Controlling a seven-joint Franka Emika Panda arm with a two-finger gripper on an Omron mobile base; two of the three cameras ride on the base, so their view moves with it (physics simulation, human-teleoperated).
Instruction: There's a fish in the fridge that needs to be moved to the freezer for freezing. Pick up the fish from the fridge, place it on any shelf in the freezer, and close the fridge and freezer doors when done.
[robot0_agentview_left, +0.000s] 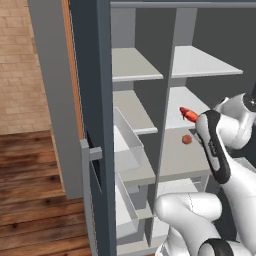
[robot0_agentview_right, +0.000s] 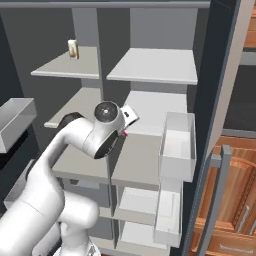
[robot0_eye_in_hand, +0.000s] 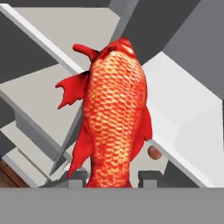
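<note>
gripping red fish (robot0_eye_in_hand: 114, 118) in claw (robot0_eye_in_hand: 113, 177)

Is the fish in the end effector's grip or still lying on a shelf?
Gripped. In the hand view the fish rises from between the end effector fingertips, clear of the shelves.

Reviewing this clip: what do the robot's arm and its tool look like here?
The arm is glossy white with rounded, bulbous link shells and black bands and caps at the joints; one round dark cap has a grey centre. No cables show. The tool has two small dark, square-edged fingertips.
</note>
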